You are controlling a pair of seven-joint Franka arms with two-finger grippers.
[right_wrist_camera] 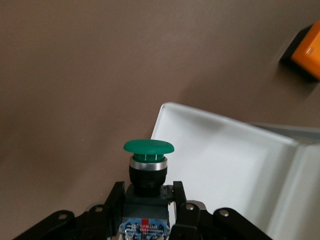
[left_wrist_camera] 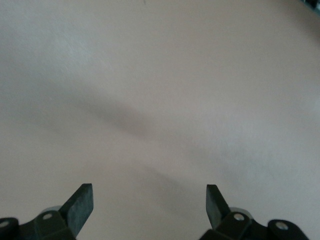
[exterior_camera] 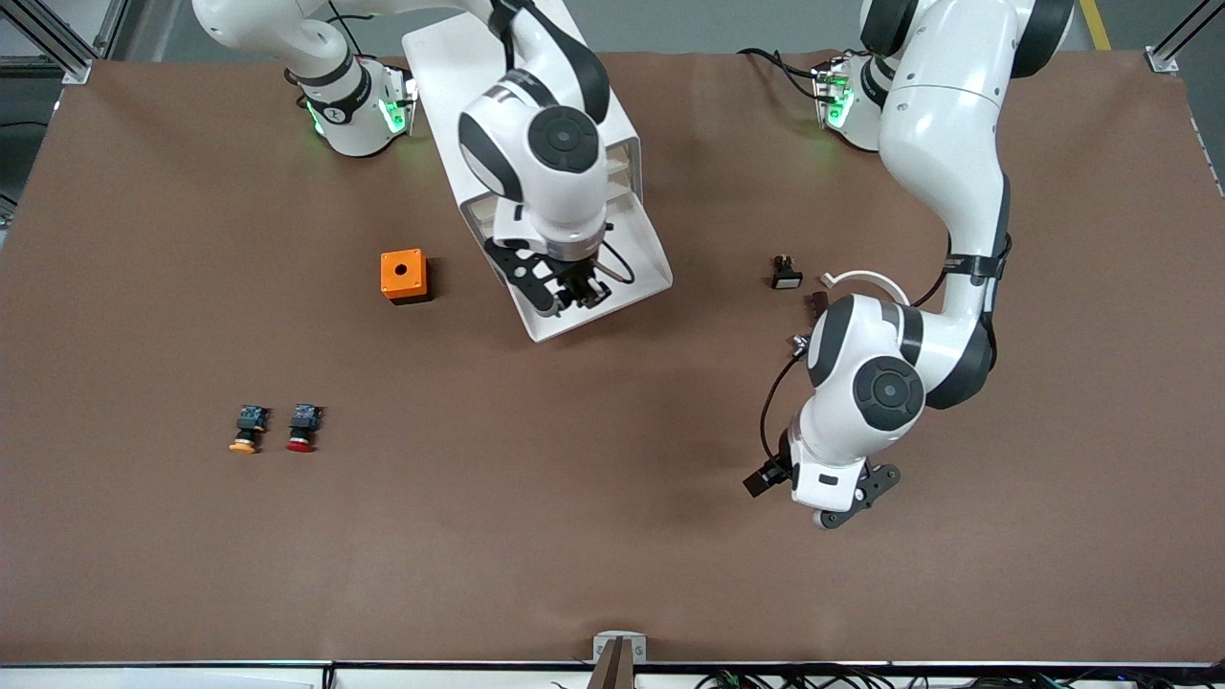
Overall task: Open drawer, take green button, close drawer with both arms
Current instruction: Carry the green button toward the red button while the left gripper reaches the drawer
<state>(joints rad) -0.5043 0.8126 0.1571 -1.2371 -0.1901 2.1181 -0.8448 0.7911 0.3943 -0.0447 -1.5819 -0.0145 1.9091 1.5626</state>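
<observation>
The drawer (exterior_camera: 649,273) stands pulled out of the white cabinet (exterior_camera: 450,67), its white tray (right_wrist_camera: 240,165) bare where I can see it. My right gripper (exterior_camera: 572,295) hangs over the drawer's front corner, shut on the button (right_wrist_camera: 148,146). The fingers (right_wrist_camera: 116,196) clamp its black-and-blue body, and its round green cap points away from the wrist, over the drawer's rim and the brown table. My left gripper (exterior_camera: 847,512), on the move, is well above the table toward the left arm's end, nearer to the front camera. It (left_wrist_camera: 150,197) is open with only bare table between its fingers.
An orange box (exterior_camera: 403,275) with a round hole sits beside the drawer, toward the right arm's end. A yellow-capped button (exterior_camera: 248,429) and a red-capped button (exterior_camera: 302,428) lie nearer to the front camera. A small white-capped part (exterior_camera: 786,273) lies beside the left arm.
</observation>
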